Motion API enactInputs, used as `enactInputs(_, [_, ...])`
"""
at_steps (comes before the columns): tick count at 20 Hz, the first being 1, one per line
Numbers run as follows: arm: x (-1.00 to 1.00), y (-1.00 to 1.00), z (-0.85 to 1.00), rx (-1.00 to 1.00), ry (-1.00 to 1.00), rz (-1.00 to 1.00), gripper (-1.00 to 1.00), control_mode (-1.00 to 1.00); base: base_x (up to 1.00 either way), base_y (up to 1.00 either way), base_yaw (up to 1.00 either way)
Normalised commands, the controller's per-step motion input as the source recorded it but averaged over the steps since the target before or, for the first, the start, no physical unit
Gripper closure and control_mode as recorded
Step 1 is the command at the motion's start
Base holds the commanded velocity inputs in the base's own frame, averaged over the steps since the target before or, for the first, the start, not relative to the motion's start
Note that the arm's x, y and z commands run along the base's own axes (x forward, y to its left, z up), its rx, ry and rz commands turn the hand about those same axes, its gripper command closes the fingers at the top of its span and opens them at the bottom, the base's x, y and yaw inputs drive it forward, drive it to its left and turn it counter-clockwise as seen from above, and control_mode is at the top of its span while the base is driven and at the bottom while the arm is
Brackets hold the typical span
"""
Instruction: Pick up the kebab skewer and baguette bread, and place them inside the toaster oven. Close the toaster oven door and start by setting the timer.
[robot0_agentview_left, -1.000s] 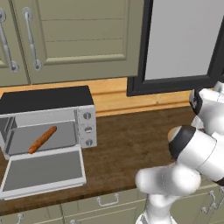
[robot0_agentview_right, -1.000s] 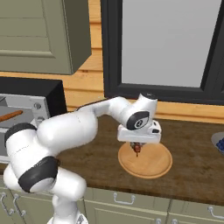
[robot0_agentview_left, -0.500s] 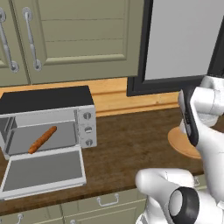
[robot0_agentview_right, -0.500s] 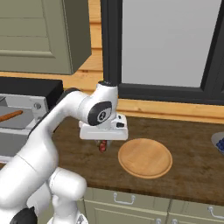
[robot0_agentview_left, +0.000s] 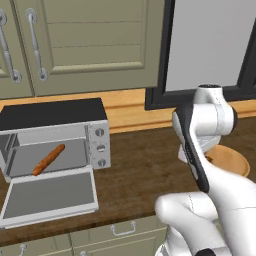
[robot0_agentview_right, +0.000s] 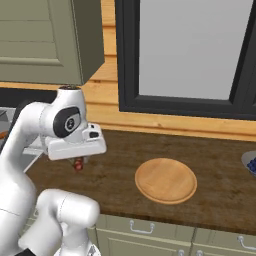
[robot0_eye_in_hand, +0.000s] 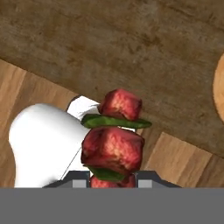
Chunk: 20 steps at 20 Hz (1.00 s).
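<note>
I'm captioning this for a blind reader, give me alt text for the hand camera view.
The gripper is shut on the kebab skewer, red meat chunks and green slices stacked toward the camera. Behind it lies the dark wooden counter, with a round board's edge at the right.

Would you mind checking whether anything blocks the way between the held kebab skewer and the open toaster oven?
Nothing visible does. The gripper holds the kebab skewer above bare counter, the toaster oven door lies open, and the baguette bread leaves room inside the toaster oven.
</note>
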Motion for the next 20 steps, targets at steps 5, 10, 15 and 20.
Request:
enactInputs(5, [0.00, 1.00, 0.00, -0.06, 0.02, 0.24, 1.00, -1.00, 0.00, 0.00, 0.00])
enactInputs(10, [0.00, 1.00, 0.00, -0.06, 0.01, 0.25, 1.00, -1.00, 0.00, 0.00, 0.00])
enactInputs(15, [0.02, 1.00, 0.00, -0.07, 0.00, 0.21, 1.00, -1.00, 0.00, 0.00, 0.00])
enactInputs(20, [0.21, 0.85, 0.00, -0.03, 0.00, 0.25, 1.00, -1.00, 0.00, 0.00, 0.00])
